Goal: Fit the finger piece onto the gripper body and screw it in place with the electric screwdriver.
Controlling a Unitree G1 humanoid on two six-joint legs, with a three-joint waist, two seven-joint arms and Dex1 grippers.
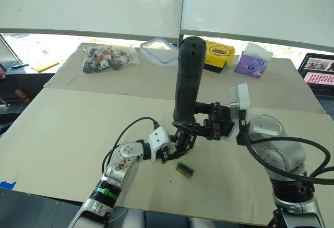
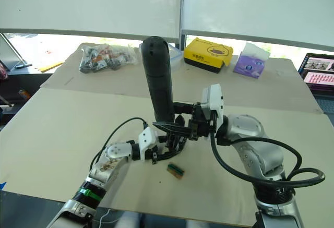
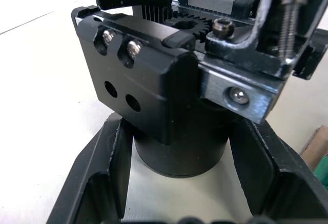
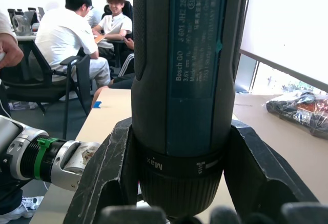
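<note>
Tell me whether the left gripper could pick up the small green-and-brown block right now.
Probably not: the left gripper is shut on the black round-based gripper body, though the small green-and-brown block lies uncovered close beside it.

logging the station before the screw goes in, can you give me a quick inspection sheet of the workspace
surface: beige table, with a second beige sheet behind it.
job's things: electric screwdriver upright over the gripper body; finger piece cannot be told apart.
clutter: small green-and-brown block beside the body; bag of parts, clear lidded container, yellow box, tissue pack at the far edge.
grippers: right gripper shut on the screwdriver; left gripper around the body's round base.
cables: black cable looping off the left arm, thick black cables at the right arm.
surroundings: seated people, laptop.
</note>
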